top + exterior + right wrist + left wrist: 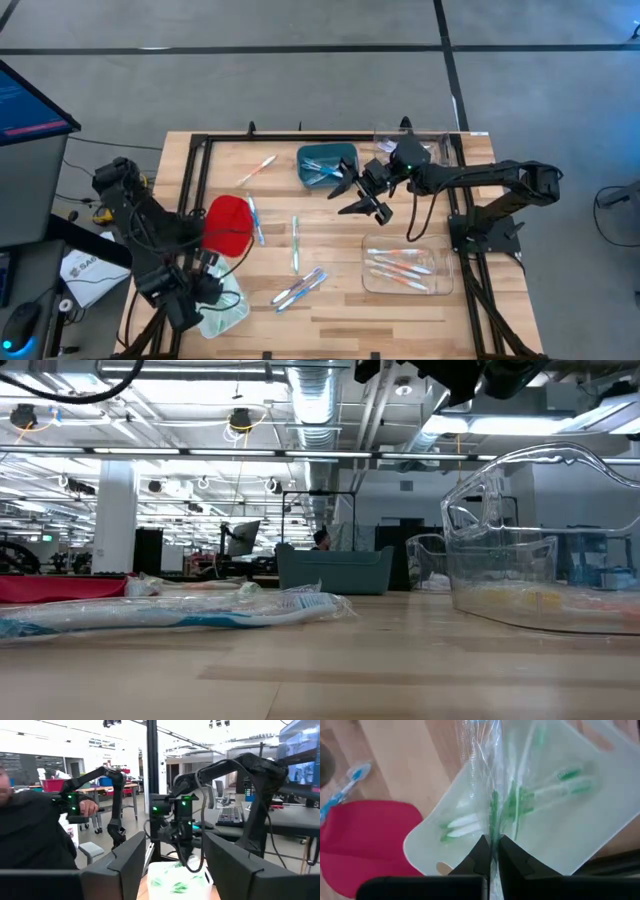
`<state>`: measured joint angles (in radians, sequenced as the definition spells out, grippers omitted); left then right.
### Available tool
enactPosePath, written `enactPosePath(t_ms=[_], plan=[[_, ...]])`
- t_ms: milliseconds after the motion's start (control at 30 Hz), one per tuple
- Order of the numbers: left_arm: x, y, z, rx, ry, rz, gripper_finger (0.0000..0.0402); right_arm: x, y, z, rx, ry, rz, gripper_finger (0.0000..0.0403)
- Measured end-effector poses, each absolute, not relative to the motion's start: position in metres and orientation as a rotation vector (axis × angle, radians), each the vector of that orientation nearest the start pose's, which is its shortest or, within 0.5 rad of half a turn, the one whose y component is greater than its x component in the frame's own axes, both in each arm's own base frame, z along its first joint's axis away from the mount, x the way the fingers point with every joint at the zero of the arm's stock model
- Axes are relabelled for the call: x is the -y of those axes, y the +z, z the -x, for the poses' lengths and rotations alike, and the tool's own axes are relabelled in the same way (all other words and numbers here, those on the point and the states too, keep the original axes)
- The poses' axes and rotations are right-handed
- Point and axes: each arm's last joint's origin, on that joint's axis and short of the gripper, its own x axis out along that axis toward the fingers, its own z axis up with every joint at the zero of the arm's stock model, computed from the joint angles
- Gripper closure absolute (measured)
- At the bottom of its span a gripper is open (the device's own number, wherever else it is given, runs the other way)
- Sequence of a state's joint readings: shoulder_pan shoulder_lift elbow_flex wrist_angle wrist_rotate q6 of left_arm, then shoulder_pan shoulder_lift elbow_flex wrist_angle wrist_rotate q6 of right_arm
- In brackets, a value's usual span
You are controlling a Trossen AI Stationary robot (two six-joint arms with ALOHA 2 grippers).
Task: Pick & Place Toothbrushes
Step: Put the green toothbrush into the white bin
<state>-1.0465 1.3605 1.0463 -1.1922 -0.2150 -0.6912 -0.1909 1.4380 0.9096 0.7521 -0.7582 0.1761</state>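
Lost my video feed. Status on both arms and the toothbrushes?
Left gripper jaws shut on a clear wrapper over the pale green tray. Right gripper open, empty, beside the teal tray. Nothing in the way.

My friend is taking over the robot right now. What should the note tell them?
Left tool: shut on a clear wrapper over the pale green tray of green toothbrushes.
Right tool: open, empty, beside the teal bin.
Done: orange brushes lie in the clear tray, blue ones in the teal bin.
Left: loose wrapped brushes mid-table.
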Motion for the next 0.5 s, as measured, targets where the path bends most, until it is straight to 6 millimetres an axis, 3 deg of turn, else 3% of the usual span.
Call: enactPosePath(t_ms=[333,500], plan=[[0.19,0.198,-0.092,-1.343,-0.24,-0.482,0.0396,0.014,0.324,-0.311,0.282,0.643,0.028,0.0205],[0.191,0.185,-0.086,-1.311,-0.266,-0.494,0.0396,-0.001,0.325,-0.313,0.305,0.597,0.029,0.0206]])
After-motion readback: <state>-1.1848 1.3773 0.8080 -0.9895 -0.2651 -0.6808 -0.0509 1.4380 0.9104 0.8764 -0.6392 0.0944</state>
